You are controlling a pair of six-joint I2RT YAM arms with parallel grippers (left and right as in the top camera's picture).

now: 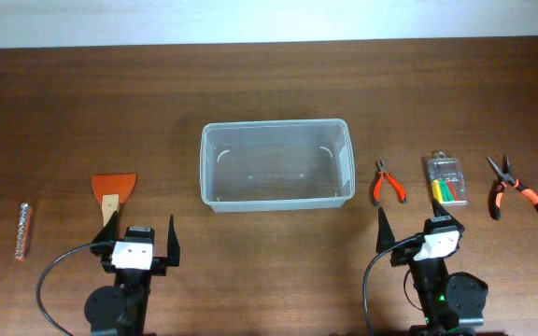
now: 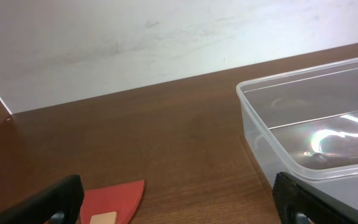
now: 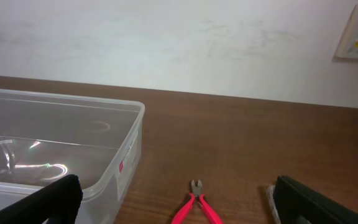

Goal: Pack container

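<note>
The clear plastic container [image 1: 277, 165] sits empty at the table's middle; it shows at the right of the left wrist view [image 2: 316, 124] and at the left of the right wrist view [image 3: 61, 146]. My left gripper [image 1: 141, 240] is open and empty, just short of an orange scraper [image 1: 113, 189] with a wooden handle, seen low in the left wrist view [image 2: 107, 202]. My right gripper [image 1: 418, 231] is open and empty, just short of small red-handled cutters [image 1: 387, 183], also in the right wrist view [image 3: 196, 205].
A metal drill bit [image 1: 23, 230] lies at the far left. A small clear case of coloured bits [image 1: 445, 179] and orange-handled long-nose pliers [image 1: 512, 187] lie at the right. A white wall runs behind the table's far edge.
</note>
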